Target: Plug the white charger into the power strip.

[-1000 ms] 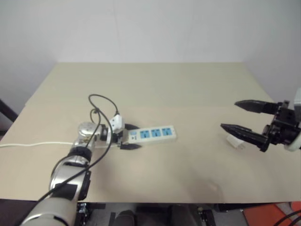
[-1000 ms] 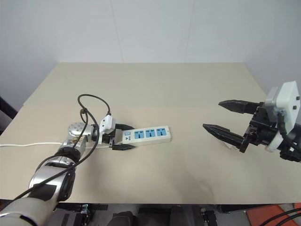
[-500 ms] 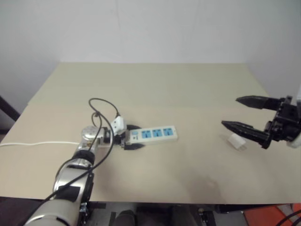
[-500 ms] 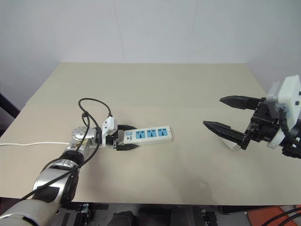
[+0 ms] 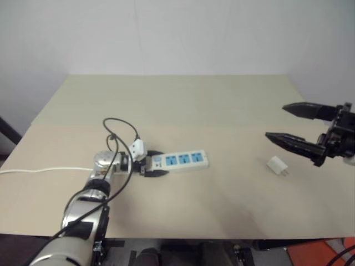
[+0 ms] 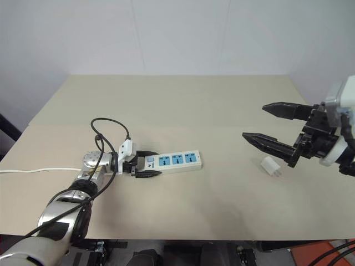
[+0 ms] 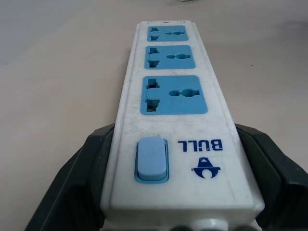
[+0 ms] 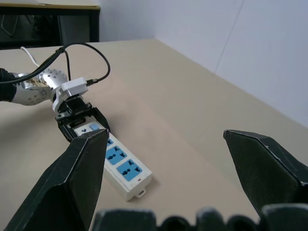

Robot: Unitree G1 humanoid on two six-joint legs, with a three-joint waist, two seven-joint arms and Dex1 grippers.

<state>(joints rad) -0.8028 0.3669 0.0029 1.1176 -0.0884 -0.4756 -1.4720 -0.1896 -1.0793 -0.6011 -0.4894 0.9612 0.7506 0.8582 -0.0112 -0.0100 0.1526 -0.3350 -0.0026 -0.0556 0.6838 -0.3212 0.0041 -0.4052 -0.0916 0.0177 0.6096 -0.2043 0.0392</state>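
The left gripper (image 6: 138,168), whose fingers a second ago stood wider around the switch end of the power strip (image 6: 172,160), now draws them in against its sides, steadying it near the desk's (image 6: 183,105) left front. The right gripper (image 6: 265,124) has lifted slightly, fingers spread and empty, uncovering the white charger (image 6: 270,165) lying near the desk's right edge, not yet picked up.

The power strip (image 7: 175,120) reads "BULL" in blue beside its switch.
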